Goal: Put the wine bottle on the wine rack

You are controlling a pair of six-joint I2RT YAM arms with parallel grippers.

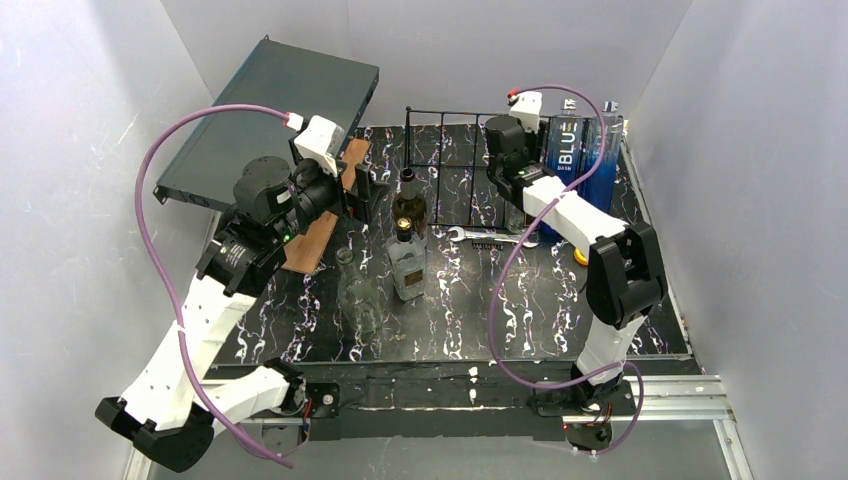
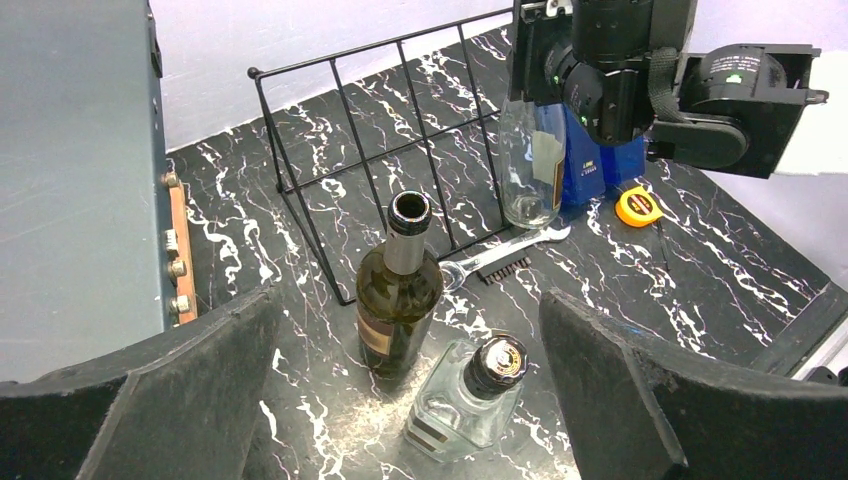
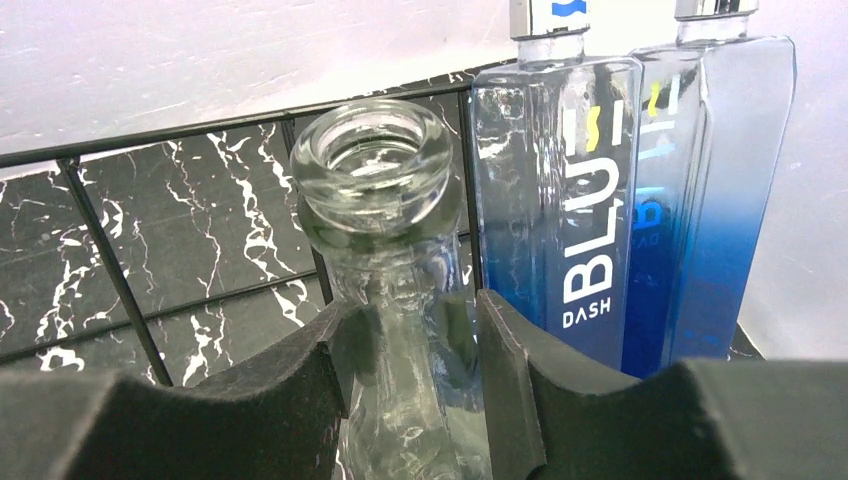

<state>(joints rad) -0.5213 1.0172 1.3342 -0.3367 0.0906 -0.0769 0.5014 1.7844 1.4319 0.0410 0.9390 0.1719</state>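
Observation:
A clear glass wine bottle (image 3: 375, 160) stands upright by the right end of the wine rack (image 1: 455, 111), its base at or just above the tabletop (image 2: 528, 170). My right gripper (image 3: 410, 320) is shut on its neck, below the lip. The rack (image 2: 332, 58) is a low black wire frame at the back middle; nothing lies on it. A dark green wine bottle (image 1: 408, 200) stands open-topped in front of the rack. My left gripper (image 1: 365, 195) hovers just left of it, open and holding nothing (image 2: 408, 300).
A square clear bottle with a dark cap (image 1: 407, 262) stands in front of the dark one. Another clear glass vessel (image 1: 357, 295) is nearer left. Two blue bottles (image 1: 570, 150) stand back right. A wrench (image 1: 490, 238), a yellow tape measure (image 1: 582, 256), a wooden board (image 1: 325, 215) and a dark grey box (image 1: 270, 115) are also present.

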